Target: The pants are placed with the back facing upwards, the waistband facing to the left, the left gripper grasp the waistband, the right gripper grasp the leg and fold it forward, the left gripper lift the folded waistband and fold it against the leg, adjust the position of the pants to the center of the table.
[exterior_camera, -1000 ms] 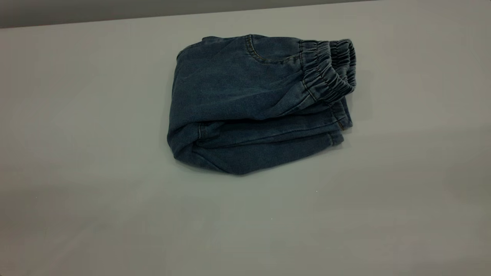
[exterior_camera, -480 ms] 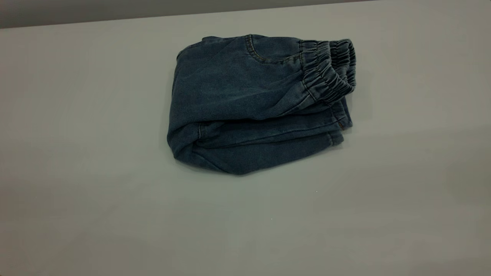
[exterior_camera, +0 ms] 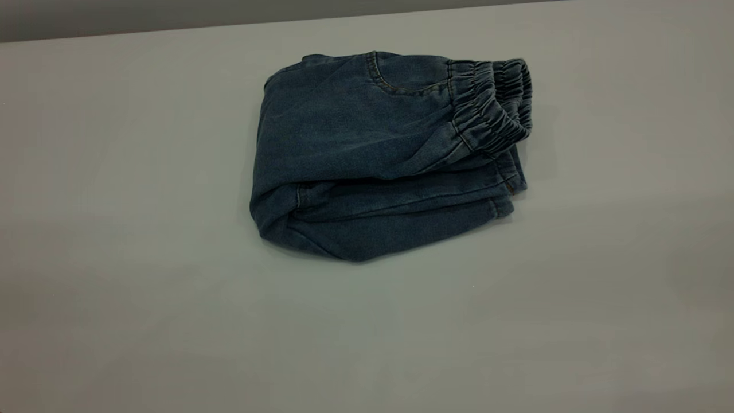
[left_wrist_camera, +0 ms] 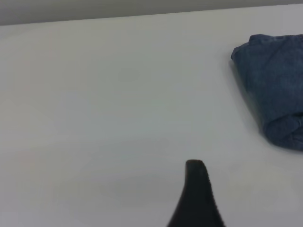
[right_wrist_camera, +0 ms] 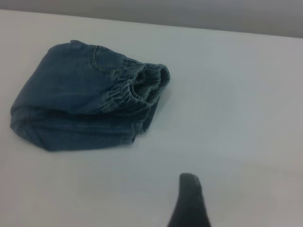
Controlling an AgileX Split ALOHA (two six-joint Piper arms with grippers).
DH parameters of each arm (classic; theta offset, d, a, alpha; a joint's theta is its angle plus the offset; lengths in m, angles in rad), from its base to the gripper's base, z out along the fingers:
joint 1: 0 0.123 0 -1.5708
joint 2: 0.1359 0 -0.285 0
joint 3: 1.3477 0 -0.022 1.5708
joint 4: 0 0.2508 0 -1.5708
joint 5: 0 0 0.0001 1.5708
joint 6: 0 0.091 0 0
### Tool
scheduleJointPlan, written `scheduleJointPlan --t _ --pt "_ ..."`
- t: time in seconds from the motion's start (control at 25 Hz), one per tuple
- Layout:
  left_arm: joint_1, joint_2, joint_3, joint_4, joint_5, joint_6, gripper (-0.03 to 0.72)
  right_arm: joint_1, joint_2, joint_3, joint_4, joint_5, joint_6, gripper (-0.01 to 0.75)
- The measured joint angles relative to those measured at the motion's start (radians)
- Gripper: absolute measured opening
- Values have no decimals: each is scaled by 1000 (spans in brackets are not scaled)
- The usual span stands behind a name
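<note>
Unchanged over the last second: folded pants (exterior_camera: pixel 384 155) at upper centre of table (exterior_camera: pixel 114 287), waistband (exterior_camera: pixel 493 103) rightward. Grippers withdrawn, finger state undeterminable. Task apparently complete.

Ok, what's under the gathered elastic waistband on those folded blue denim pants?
The ruffled waistband lies on top of hemmed denim leg layers, which rest on the pale table. Anything deeper inside the fold is covered.

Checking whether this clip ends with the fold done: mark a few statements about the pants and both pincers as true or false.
1. The pants lie folded in a compact bundle. True.
2. The waistband sits at the bundle's right end in the exterior view. True.
3. The left pincer grips the pants. False: it is over bare table, apart from them.
4. The right pincer holds the waistband. False: it touches nothing.
</note>
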Motion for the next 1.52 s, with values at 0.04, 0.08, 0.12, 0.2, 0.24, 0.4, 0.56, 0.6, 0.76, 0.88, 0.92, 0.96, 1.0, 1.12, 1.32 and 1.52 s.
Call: scheduleJointPlan --t 0.04,0.08,0.12,0.2,0.24,0.4,0.56,0.6,0.76,0.88,0.92,0.96,1.0,1.12,1.32,1.52 --pt "0 0 0 0 0 0 486 -1 1 0 0 0 0 465" --pt "0 0 0 0 0 0 486 -1 1 0 0 0 0 465" --pt "0 0 0 0 0 0 486 -1 1 0 1 0 0 465" --pt "0 0 0 0 0 0 486 -1 1 0 1 0 0 465" --pt "0 0 0 1 0 0 486 -1 1 0 1 0 0 465" --pt "0 0 0 1 0 0 486 -1 1 0 3 0 0 465" --pt "-1 0 0 1 0 0 486 -1 1 0 4 0 0 465" --pt "-1 0 0 1 0 0 486 -1 1 0 4 0 0 465" --pt "-1 0 0 1 0 0 486 -1 1 0 4 0 0 465" --pt "-1 0 0 1 0 0 486 -1 1 2 -11 -13 -14 465" --pt "-1 0 0 1 0 0 486 -1 1 2 -22 -19 -14 465" --pt "-1 0 0 1 0 0 486 -1 1 3 -34 -18 -4 465" --pt "-1 0 0 1 0 0 486 2 1 6 -44 -18 16 465" --pt "-1 0 0 1 0 0 486 34 1 8 -89 -19 72 465" --pt "-1 0 0 1 0 1 486 90 1 8 -191 -21 148 465" --pt "-1 0 0 1 0 1 486 99 1 8 -198 -21 158 465"
